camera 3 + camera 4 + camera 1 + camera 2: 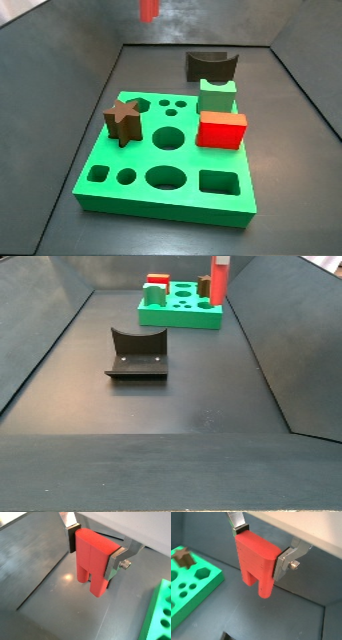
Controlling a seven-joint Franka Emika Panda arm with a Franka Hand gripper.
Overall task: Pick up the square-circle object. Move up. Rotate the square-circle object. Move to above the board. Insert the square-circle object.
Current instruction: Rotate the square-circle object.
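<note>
My gripper (93,548) is shut on the square-circle object (92,562), a salmon-red piece with two legs pointing down at the floor. Both wrist views show its blocky top clamped between the silver fingers (284,562), and the object (254,564) hangs in the air. The green board (190,587) with its cut-out holes lies off to one side, a corner of the board (157,614) showing below. In a side view the object (148,9) hangs high beyond the board (167,185). In a side view the object (218,278) is up by the board (181,318); the gripper is out of frame.
On the board stand a dark brown star (123,120), a red cube (222,130) and a small green block (218,96). The dark fixture (210,66) stands on the floor past the board; the fixture (136,353) is mid-floor. Dark slanted walls (274,336) enclose the floor.
</note>
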